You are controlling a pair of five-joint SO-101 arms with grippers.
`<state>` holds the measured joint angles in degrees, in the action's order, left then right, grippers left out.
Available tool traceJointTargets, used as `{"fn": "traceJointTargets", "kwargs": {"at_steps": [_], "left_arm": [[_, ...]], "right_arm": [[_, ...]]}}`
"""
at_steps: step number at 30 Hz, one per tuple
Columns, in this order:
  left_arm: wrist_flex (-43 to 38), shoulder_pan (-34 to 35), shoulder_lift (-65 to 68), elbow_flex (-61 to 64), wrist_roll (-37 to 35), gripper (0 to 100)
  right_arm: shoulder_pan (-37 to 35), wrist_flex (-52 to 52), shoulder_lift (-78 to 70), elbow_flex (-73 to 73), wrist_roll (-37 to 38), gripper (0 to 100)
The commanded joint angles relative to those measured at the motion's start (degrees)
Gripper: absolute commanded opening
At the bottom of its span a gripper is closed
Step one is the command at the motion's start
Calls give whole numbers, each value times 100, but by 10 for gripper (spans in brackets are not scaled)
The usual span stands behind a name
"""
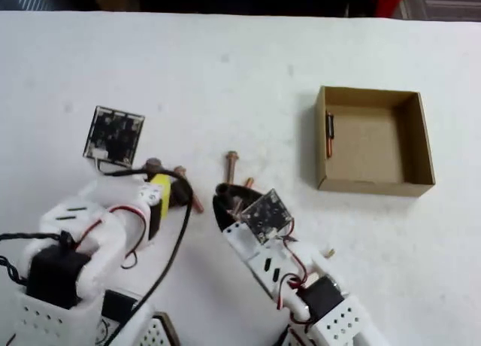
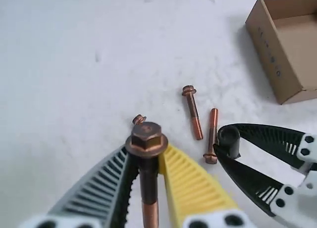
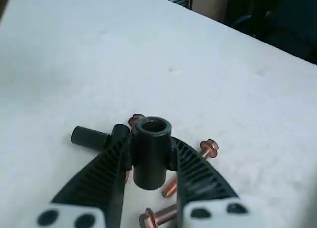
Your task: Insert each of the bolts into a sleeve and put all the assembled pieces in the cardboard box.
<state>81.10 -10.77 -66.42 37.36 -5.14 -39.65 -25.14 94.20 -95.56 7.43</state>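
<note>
Left hand (image 2: 147, 153) is clamped on a copper bolt (image 2: 146, 138), right hand (image 3: 151, 147) pinches a black sleeve (image 3: 150, 163). One assembled piece (image 1: 329, 135) sits in the cardboard box (image 1: 373, 185), loose bolts (image 2: 192, 111) on the worktop (image 1: 225, 75) nearby.

You have bright, even light on the white table (image 1: 225, 68), which glares almost featureless. The cardboard box (image 1: 376, 186) throws a soft shadow beside its wall facing the table's middle. The room behind sits dark.
</note>
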Motion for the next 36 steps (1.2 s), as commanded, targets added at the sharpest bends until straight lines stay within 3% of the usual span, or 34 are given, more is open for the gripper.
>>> {"fn": "traceJointTargets", "kwargs": {"at_steps": [1, 7, 10, 21, 29, 36], "left_arm": [[-765, 22, -303, 281, -9, 21], [-1556, -22, -391, 352, -158, 21], [-1864, -251, -374, 352, -167, 21], [-3543, -1235, -374, 413, -158, 22], [-5108, -1859, -400, 1714, -123, 23], [-5240, -1842, -400, 1864, -123, 23]], "right_arm": [[-48, 391, 84, -18, -97, 17], [-75, 1156, 84, -167, -105, 17], [-66, 1385, 84, -167, -457, 17], [-40, 1376, 48, -167, -756, 17], [-22, 1244, 75, -167, -756, 17], [-22, 1209, 84, -167, -756, 17]]}}
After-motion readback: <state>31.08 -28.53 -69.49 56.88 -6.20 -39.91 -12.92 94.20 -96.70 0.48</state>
